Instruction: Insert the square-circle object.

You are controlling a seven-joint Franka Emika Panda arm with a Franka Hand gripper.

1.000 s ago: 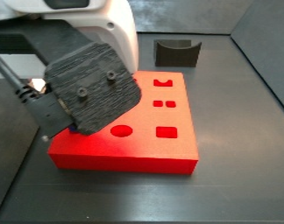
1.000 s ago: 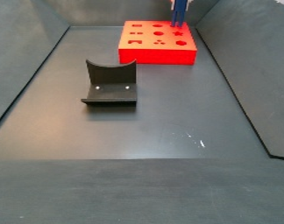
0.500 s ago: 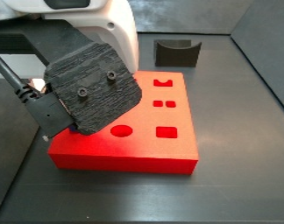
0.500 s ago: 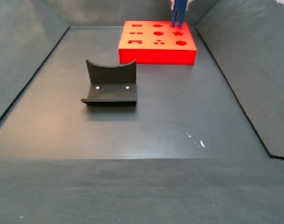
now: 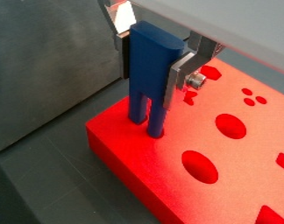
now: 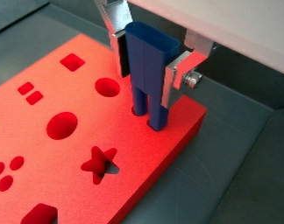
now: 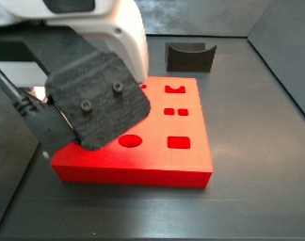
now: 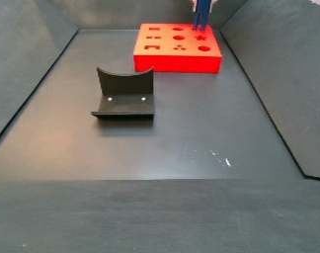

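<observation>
The gripper (image 5: 147, 86) is shut on the square-circle object (image 5: 152, 51), a bright blue block held upright with its two prongs pointing down. The prong tips meet the top of the red board (image 5: 168, 179) near one corner, and I cannot tell whether they sit in holes. The other wrist view shows the same: gripper (image 6: 145, 87), blue object (image 6: 145, 52), red board (image 6: 145, 166). In a side view the blue object (image 8: 200, 12) stands over the far right corner of the board (image 8: 176, 62). In a side view the arm's wrist (image 7: 99, 99) hides gripper and object above the board (image 7: 130, 170).
The board has other empty holes, among them a round hole (image 7: 130, 141) and a square hole (image 7: 178, 143). A dark grey block with a curved notch (image 8: 123, 94) stands on the dark floor away from the board and also shows in a side view (image 7: 190, 55). Dark walls enclose the floor.
The arm's wrist has sunk slightly toward the board. The blue object stays in the gripper, and the board and the grey block have not moved.
</observation>
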